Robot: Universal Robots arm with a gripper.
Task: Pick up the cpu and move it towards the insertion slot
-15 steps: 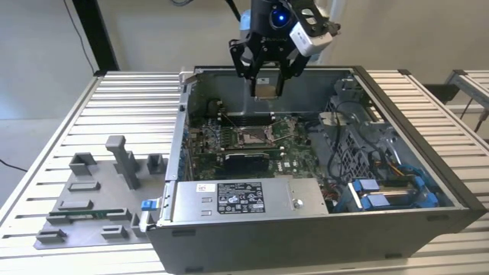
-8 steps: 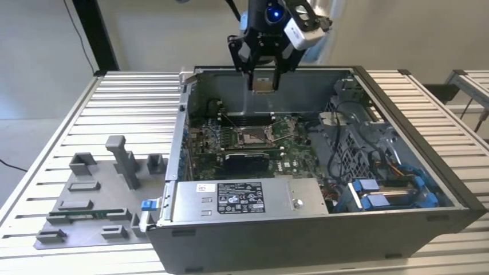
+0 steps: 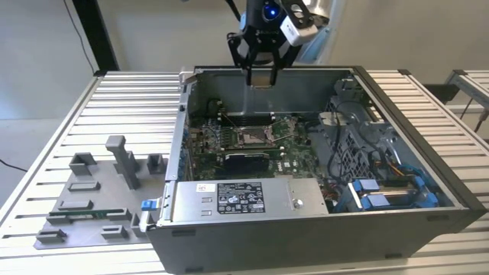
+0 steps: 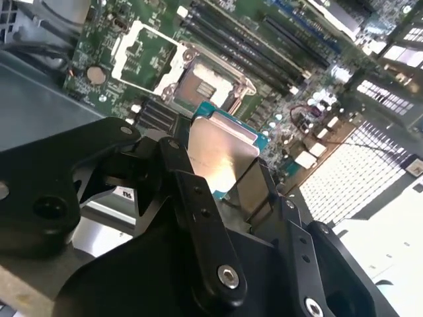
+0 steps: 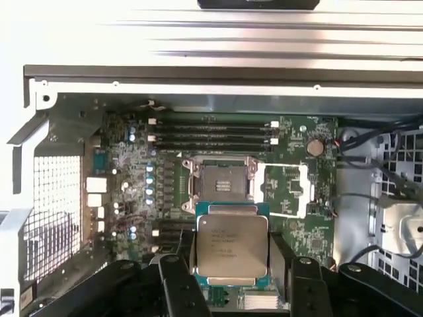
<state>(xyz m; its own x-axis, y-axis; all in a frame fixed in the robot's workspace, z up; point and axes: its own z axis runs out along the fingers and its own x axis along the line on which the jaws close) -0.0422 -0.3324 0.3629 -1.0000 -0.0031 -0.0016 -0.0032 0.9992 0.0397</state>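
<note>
Cpu (image 5: pixel 232 245) sat pinched between black gripper (image 5: pixel 231 264) fingers (image 4: pixel 198 218), silver top facing first wrist camera, held in air above open computer case (image 3: pixel 428 172). Insertion slot (image 5: pixel 223 181) lay uncovered on green motherboard (image 5: pixel 132 165) below, frame hinged open, apart from cpu. In exterior view gripper (image 3: pixel 261 80) hung over case's rear wall, slot (image 3: pixel 252 136) well below. Grey fixture tray (image 3: pixel 91 200) sat on table at exterior view's left.

The gripper (image 5: pixel 231 264) holds the cpu (image 5: pixel 231 246) by two sides, shiny top up, over the green board (image 5: pixel 132 178) inside the open computer case (image 5: pixel 39 132), just beside the insertion slot (image 5: pixel 223 179), whose brown middle is bare.
</note>
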